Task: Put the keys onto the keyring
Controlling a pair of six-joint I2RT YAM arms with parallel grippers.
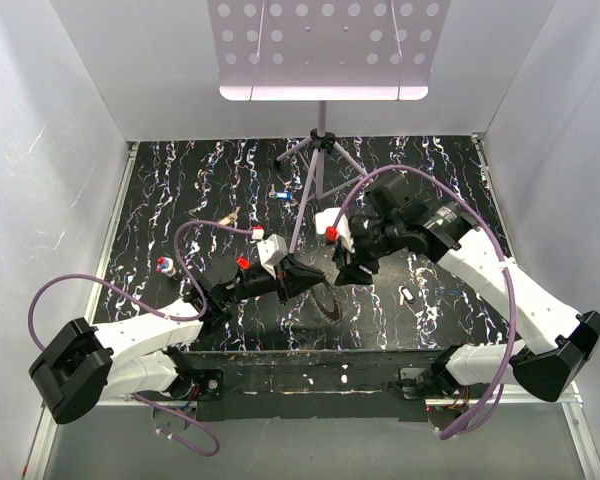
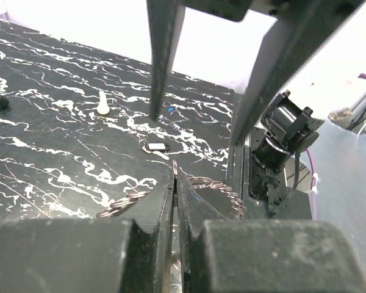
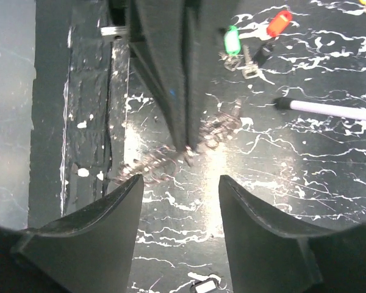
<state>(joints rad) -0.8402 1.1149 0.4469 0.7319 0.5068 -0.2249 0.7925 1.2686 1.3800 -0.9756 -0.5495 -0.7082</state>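
Observation:
The keyring [image 1: 327,301] is a jagged silvery ring held off the table just ahead of my left gripper [image 1: 302,277]. In the left wrist view the left gripper [image 2: 175,177] is shut on the ring's rim, and the ring [image 2: 222,187] curves out to both sides. My right gripper [image 1: 348,268] is open and empty, hovering just above the ring; its fingers [image 2: 161,61] hang over it. The right wrist view shows the ring [image 3: 151,165] pinched by the left gripper [image 3: 186,145], ahead of the right gripper [image 3: 180,195]. Loose keys: green [image 3: 232,40], red [image 3: 279,22], black-headed [image 2: 154,147].
A tripod stand [image 1: 318,160] carrying a perforated tray stands at the back centre, with one leg [image 3: 329,110] reaching toward the grippers. More keys lie at the left [image 1: 165,265], a brass one [image 1: 228,218] and a blue one [image 1: 283,195]. A small white piece [image 1: 407,294] lies to the right.

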